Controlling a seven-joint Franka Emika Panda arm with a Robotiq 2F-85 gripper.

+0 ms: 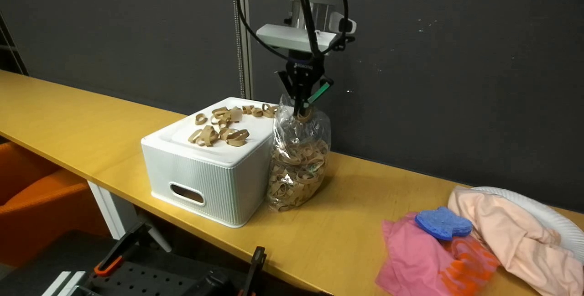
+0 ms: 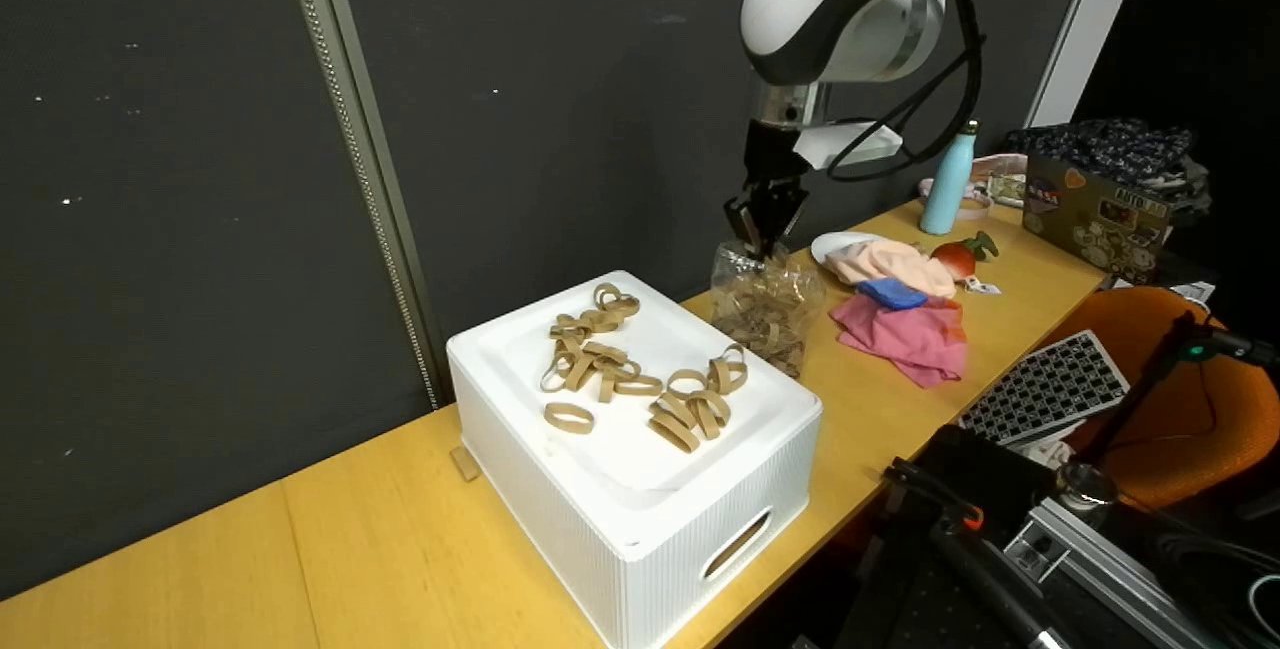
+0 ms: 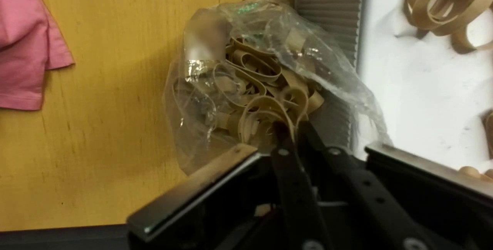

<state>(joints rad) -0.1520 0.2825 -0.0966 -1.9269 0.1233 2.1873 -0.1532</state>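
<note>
My gripper [image 1: 299, 113] points down into the mouth of a clear plastic bag [image 1: 317, 128], seen in both exterior views. Tan rubber bands [image 3: 265, 101] are pinched between its nearly closed fingertips, their loops bulging to either side in the wrist view. Many more bands fill the lower part of the bag [image 2: 738, 281], which stands on the table against a white ribbed box [image 1: 191, 182]. On the box's upturned flat top lie several loose tan bands [image 2: 600, 369], in small clusters. Bag film partly surrounds the fingertips, so their exact contact is partly hidden.
A pink cloth [image 1: 410, 250], blue sponge [image 1: 442, 223], peach cloth [image 1: 515, 232] and white plate [image 1: 554, 216] lie farther along the table. A light blue bottle [image 2: 948, 184] stands beyond them. Behind the table rises a dark wall [image 1: 433, 104]; black clamps [image 1: 255, 268] are near its front edge.
</note>
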